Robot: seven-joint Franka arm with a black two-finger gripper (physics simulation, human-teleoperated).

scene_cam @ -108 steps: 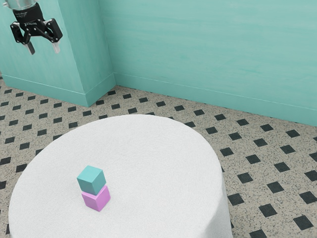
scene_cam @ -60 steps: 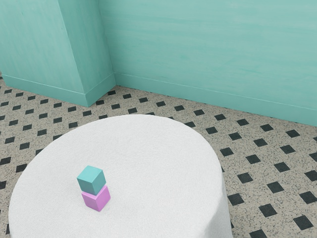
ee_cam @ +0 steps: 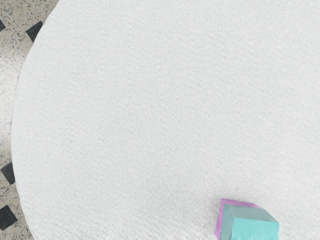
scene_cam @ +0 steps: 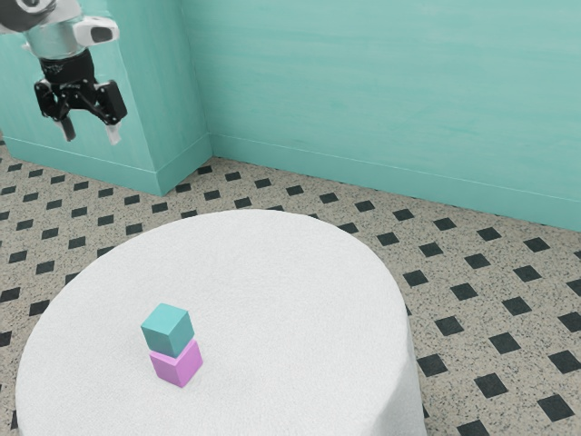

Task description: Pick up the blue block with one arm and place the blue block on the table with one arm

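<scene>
Exterior view: blue block [scene_cam: 168, 330] stacked on the pink block [scene_cam: 179, 366], spread gripper [scene_cam: 91, 136] well apart.
The blue block sits right on top of the pink block, touching it; in the wrist view, pink edges peek out past two of its sides. Under the pink block is the round white table [scene_cam: 272, 272], reaching out around it. Well above the pink block and off toward the exterior view's upper left hangs the gripper, its two fingers standing wide with an empty gap between them, and the arm [scene_cam: 54, 38] rises behind it. Farther from the pink block, past the table, come the speckled floor [scene_cam: 363, 222] with dark diamonds and the teal wall [scene_cam: 363, 91].
</scene>
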